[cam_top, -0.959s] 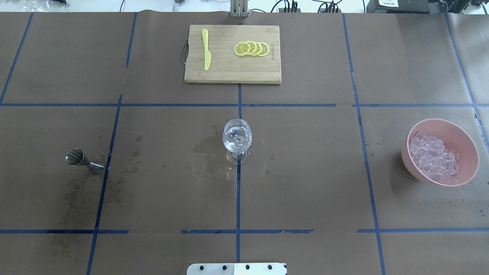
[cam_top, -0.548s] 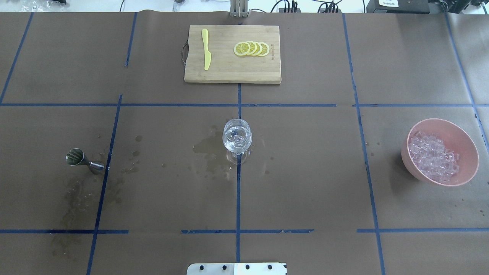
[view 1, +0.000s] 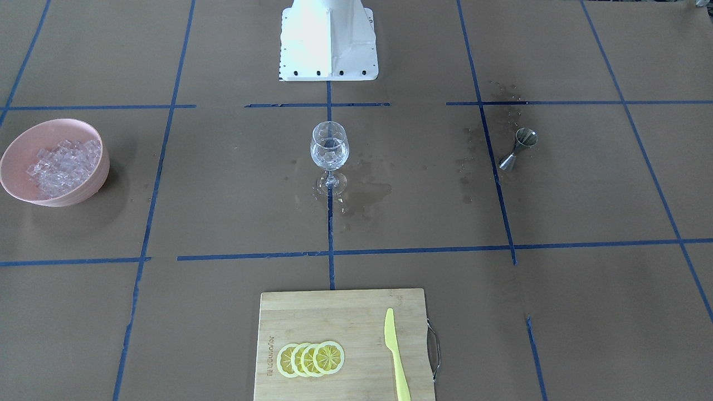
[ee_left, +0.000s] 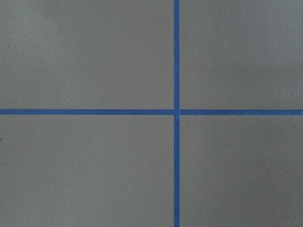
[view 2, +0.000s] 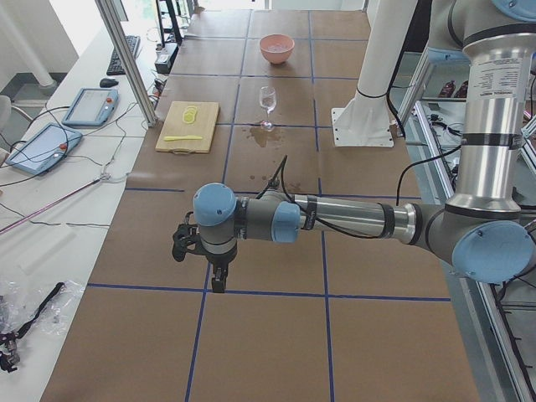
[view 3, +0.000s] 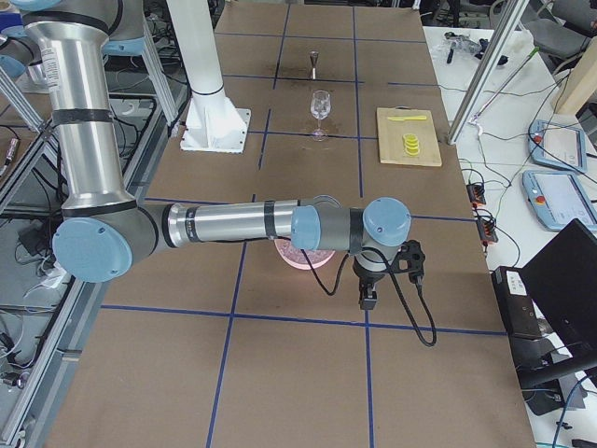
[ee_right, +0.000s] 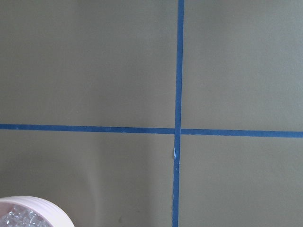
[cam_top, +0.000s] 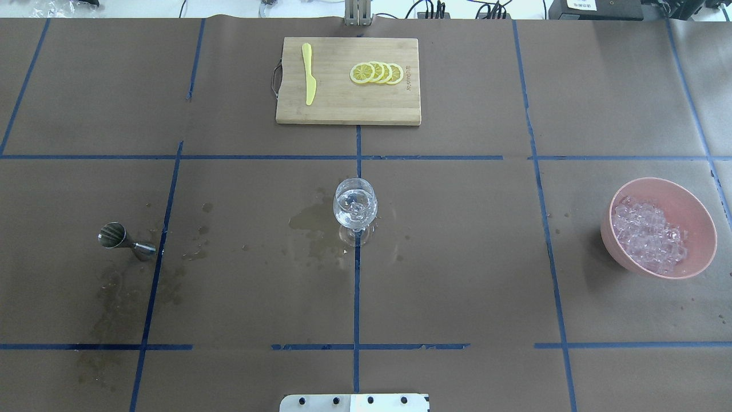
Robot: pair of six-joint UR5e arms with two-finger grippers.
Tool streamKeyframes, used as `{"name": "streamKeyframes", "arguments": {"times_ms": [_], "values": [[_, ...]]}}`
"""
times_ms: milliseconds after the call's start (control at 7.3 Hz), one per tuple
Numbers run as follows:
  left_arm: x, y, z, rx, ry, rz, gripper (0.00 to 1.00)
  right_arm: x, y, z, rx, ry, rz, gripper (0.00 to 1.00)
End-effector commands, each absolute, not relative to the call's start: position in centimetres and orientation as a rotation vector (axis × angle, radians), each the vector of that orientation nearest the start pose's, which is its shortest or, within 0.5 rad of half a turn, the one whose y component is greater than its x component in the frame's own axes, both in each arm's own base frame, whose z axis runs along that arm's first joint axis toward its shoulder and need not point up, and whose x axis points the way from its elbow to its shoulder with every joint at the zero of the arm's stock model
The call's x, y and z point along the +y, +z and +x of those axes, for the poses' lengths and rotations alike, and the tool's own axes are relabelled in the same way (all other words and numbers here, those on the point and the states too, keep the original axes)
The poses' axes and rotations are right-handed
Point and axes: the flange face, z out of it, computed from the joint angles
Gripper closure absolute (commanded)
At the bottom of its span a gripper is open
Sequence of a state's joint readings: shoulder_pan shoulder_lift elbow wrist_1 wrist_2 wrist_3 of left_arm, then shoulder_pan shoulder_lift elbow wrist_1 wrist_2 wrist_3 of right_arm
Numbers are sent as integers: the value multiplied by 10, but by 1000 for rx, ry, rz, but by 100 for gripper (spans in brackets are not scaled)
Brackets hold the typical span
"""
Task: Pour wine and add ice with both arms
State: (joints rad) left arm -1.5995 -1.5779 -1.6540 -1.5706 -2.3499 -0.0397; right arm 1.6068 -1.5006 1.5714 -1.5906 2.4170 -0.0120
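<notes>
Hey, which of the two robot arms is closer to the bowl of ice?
The right arm. Its gripper hangs just past the pink bowl, whose rim shows in its wrist camera; the left arm is at the opposite end of the table.

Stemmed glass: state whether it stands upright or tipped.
Upright. The stemmed glass stands on its foot, bowl above stem, in the front-facing and both side views.
</notes>
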Motion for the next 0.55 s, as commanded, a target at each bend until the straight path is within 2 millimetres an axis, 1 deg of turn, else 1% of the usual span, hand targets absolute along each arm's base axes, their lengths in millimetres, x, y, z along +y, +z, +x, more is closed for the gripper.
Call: {"name": "streamKeyframes", "arguments": {"times_ms": [0,137,274,411], "values": [[-498,614,-78,778,-31,80,0,-493,648,80,-839,-2,93,0],[-498,614,-77,778,-29,81,0,-476,661,87,-843,26,77,0],[-498,614,-78,778,-31,80,0,-473,661,94,-850,43,80,0],[-498,615,-78,779,-31,79,0,-473,660,95,-852,44,81,0]]}}
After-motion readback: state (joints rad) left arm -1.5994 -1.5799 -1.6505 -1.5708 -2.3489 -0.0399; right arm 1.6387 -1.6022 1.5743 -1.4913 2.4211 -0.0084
